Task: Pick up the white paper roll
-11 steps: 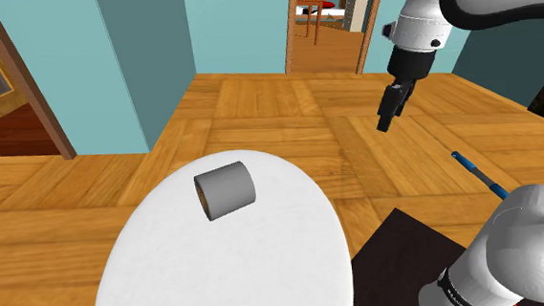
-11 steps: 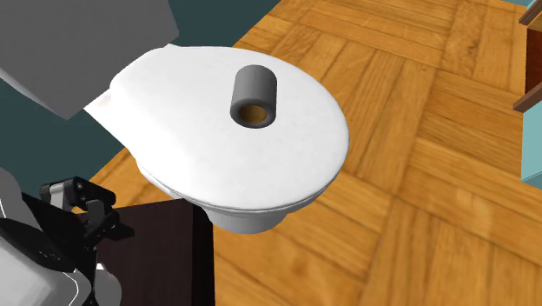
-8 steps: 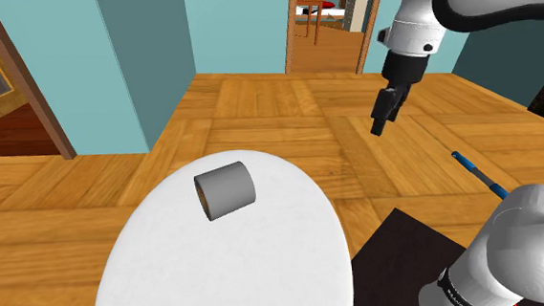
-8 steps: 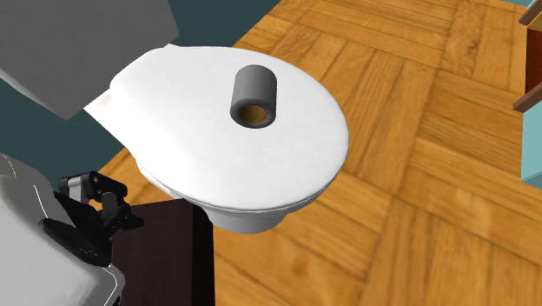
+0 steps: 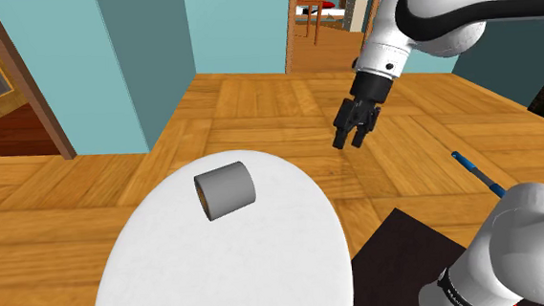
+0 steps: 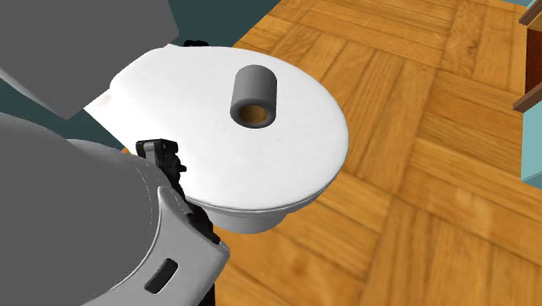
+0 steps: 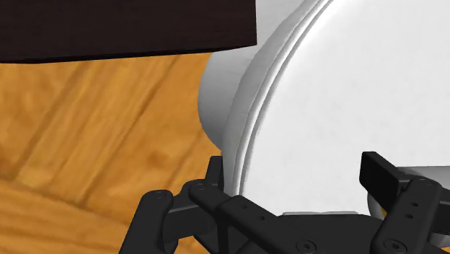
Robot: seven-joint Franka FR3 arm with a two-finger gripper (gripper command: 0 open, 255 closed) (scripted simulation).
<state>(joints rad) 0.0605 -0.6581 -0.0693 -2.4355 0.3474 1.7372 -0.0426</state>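
In the shoulder view, the grey paper roll point(image 5: 226, 190) lay on its side on the far part of the white toilet lid point(image 5: 257, 272), whose flat top kept it from rolling. The hand point(image 5: 349, 143) hung over the floor to the right, well apart from the roll, its fingers spread, likely readied for a grasp.

In the second exterior view, the roll's brown core faced the camera. A black part beside the lid's left edge was possibly the hand.

In the wrist view, the fingers stood wide and held nothing, with the lid's rim ahead.

Grey paper roll point(image 5: 226, 190) on side on white lid point(image 5: 266, 262); gripper point(image 5: 352, 140) well apart, fingers point(image 5: 340, 138) spread
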